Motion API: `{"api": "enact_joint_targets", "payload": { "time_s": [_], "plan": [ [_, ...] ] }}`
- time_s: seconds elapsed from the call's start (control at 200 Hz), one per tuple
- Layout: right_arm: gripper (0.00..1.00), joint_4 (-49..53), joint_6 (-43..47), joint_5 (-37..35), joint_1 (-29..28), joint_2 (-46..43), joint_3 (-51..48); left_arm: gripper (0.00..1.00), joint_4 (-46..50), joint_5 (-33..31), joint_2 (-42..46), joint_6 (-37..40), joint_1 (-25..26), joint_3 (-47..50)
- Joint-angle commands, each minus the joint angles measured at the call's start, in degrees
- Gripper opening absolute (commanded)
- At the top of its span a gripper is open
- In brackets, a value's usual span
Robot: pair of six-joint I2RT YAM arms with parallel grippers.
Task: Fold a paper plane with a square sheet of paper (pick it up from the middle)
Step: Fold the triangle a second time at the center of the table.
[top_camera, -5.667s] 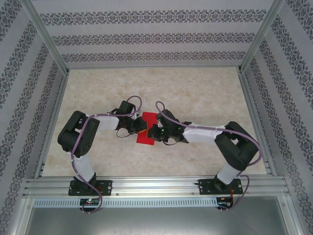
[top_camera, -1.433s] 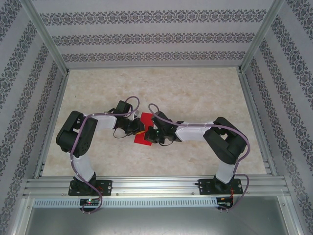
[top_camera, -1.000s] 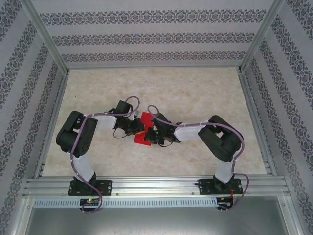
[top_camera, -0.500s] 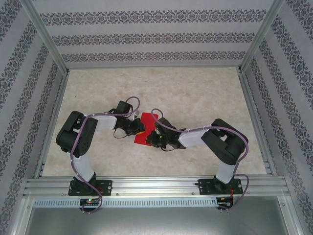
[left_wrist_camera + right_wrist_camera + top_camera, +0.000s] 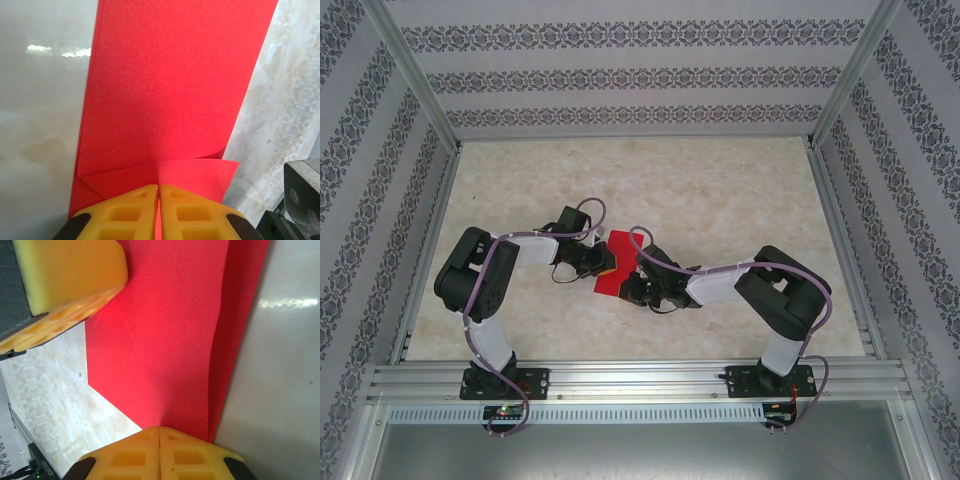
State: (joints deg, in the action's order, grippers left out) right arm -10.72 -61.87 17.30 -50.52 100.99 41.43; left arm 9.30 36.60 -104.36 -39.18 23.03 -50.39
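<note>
Holding the paper (image 5: 170,90) pinched in left fingers (image 5: 125,215) and right fingers (image 5: 130,455), the arms seem mid-fold; next, the crease needs pressing.

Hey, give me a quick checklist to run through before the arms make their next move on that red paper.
1. Left gripper shut on the red paper: ok.
2. Right gripper shut on the paper's other side: ok, as far as its wrist view shows.
3. Paper resting on the table rather than lifted: ok.
4. Folded flap beside the left gripper lying flat: not ok, the layer above it curls.
5. Dart shape finished: not ok, no pointed nose yet.
</note>
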Motion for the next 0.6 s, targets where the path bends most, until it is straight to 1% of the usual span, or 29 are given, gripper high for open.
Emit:
{"api": "enact_joint_targets", "payload": {
  "time_s": [0.0,0.075,0.17,0.255,0.36,0.525,0.6],
  "plan": [
    [0.11,6.3,0.6,-1.8,-0.6,-2.5,-1.7,0.12,2.3,-4.2,-0.2,1.3,0.3,1.0],
    [0.13,8.0,1.3,-3.7,0.1,-4.9,-1.2,0.12,2.8,-4.0,-0.2,1.4,0.2,0.8],
    [0.21,9.1,2.0,-5.5,1.5,-7.6,-0.7,0.12,2.7,-3.5,0.0,1.2,0.2,0.6],
    [0.24,9.0,2.3,-6.5,2.9,-8.7,-0.3,0.12,3.0,-3.2,0.3,1.2,0.2,0.3],
    [0.28,10.1,2.8,-6.6,4.6,-8.2,1.1,0.13,3.2,-2.8,0.9,0.9,0.3,-0.3],
    [0.37,9.5,2.9,-6.3,6.0,-6.1,3.6,0.13,4.0,-2.6,1.4,1.0,0.2,-1.5],
    [0.38,8.3,2.9,-4.9,6.2,-4.3,5.1,0.13,4.3,-2.5,1.7,1.1,0.2,-1.7]
  ]
}}
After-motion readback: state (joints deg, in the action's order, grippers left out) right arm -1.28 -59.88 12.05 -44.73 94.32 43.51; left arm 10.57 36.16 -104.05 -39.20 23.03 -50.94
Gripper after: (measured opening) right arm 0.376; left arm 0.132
